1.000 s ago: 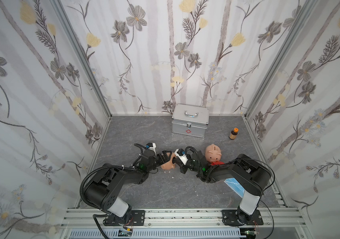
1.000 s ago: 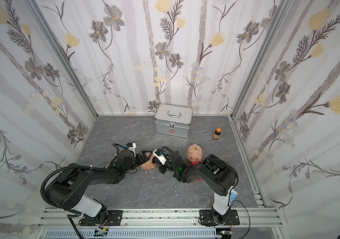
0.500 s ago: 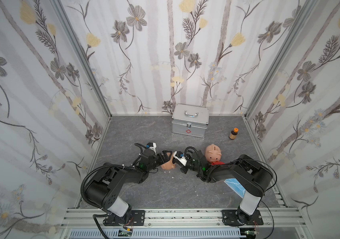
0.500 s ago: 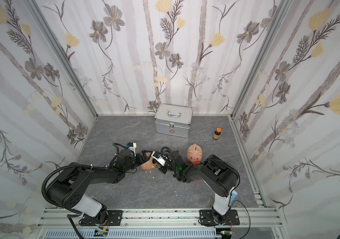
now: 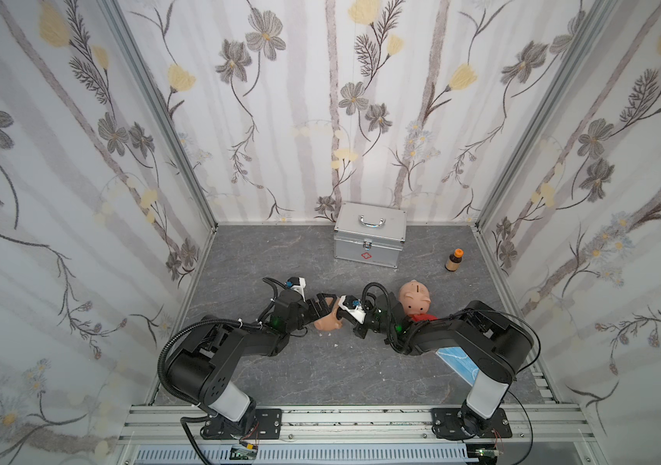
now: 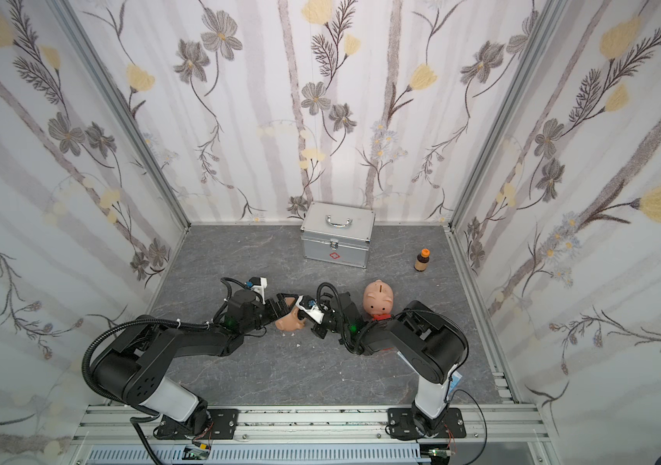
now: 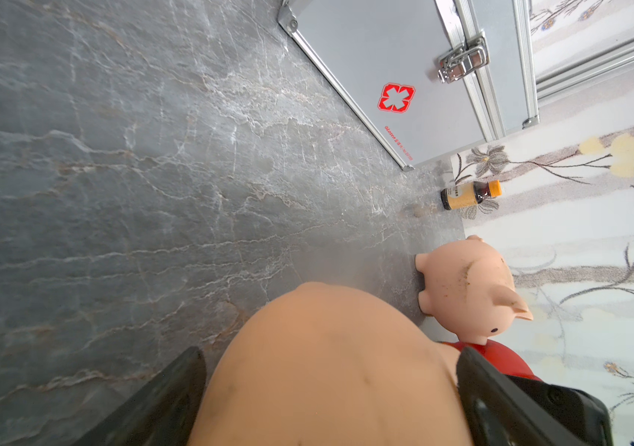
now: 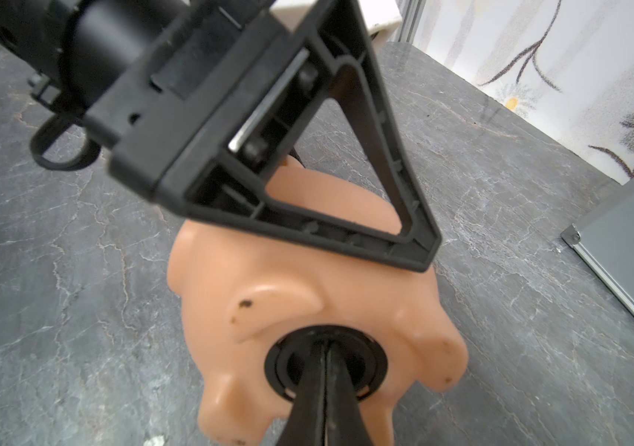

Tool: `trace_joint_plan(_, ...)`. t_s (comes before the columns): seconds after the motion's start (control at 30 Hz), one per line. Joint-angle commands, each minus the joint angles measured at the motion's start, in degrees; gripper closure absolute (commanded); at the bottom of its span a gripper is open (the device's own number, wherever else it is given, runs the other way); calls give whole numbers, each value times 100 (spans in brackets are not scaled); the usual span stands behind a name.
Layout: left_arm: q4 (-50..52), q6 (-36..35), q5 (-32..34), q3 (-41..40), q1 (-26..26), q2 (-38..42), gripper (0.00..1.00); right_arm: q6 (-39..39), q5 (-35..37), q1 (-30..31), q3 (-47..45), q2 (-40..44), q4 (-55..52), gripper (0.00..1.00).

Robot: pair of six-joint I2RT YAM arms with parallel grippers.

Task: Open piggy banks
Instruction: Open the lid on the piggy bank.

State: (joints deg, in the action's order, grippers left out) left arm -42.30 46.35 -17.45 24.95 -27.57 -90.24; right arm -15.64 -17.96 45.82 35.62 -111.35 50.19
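A peach-pink piggy bank lies tipped on its side at mid-floor between both arms. My left gripper stands wide around its body, one finger on each flank, holding it. Its belly faces my right gripper, which is shut with its tips pushed into the centre of the black round plug; what the tips pinch is hidden. A second peach-pink piggy bank stands upright to the right. A red piggy bank peeks out beside it, mostly hidden by my right arm.
A silver metal case with a handle stands at the back centre against the wall. A small brown bottle with an orange cap stands at the back right. Flowered walls close in three sides. A few white crumbs lie on the grey floor.
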Motion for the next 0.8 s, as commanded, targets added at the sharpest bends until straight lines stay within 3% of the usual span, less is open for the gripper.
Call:
trace_joint_plan(0.0, 944, -56, -458, -48, -11, -84, 0, 15, -534, 9, -76, 134, 618, 100)
trace_joint_plan(0.77, 940, -56, -476, -54, -11, -66, 0, -398, -162, 24, -594, 568, 401, 100)
